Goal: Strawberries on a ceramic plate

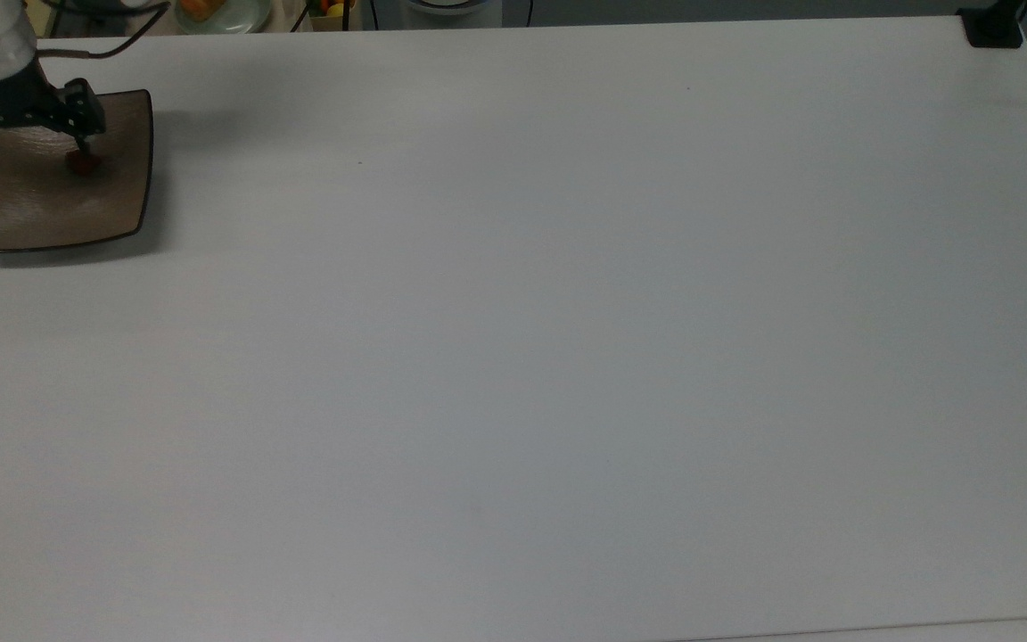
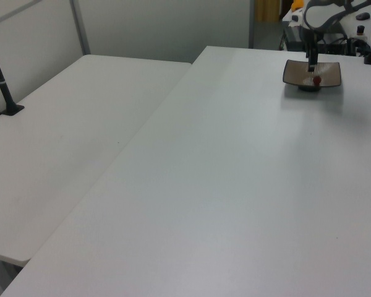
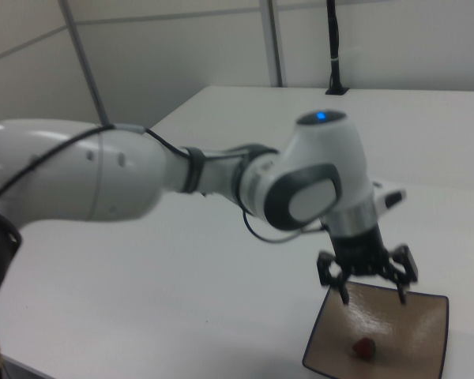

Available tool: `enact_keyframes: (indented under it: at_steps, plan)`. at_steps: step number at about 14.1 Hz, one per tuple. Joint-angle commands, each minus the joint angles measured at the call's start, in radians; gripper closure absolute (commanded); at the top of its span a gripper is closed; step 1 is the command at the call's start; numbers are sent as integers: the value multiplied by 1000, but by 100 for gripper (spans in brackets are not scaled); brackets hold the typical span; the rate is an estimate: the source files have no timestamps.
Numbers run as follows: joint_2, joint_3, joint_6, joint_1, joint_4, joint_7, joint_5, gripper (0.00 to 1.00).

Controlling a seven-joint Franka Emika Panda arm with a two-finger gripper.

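Observation:
The ceramic plate point(image 1: 50, 209), square and brown with a dark rim, sits at the far left of the table in the top view. One small red strawberry point(image 1: 82, 163) lies on it, free of the fingers. My gripper point(image 1: 35, 150) hangs just above the plate, open, with nothing between its jaws. In the right view the gripper point(image 3: 373, 297) spreads its fingers over the plate point(image 3: 415, 328), and the strawberry point(image 3: 365, 347) rests below them. The left view shows the gripper point(image 2: 310, 65) above the plate point(image 2: 331, 73) and the strawberry point(image 2: 317, 80).
The wide white table point(image 1: 567, 312) stretches to the top view's right. A pale green dish with orange food point(image 1: 221, 12) stands beyond the back edge. A black mount point(image 1: 993, 30) sits at the back right corner. A second table point(image 2: 68, 124) adjoins in the left view.

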Motion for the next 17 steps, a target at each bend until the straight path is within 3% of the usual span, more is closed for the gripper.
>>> enact_keyframes:
  at_steps: [1,2,5,8,10,17]
  plan:
    - [-109,-7,-80,92,16,194,4,0]
    - [-124,-27,-160,139,60,274,4,0]
    - [-197,-41,-296,219,73,360,10,0]
    - [-309,-39,-435,308,73,434,99,0]
    - [-345,-39,-495,359,73,434,119,0]
    - [-368,-24,-517,592,73,645,173,0]
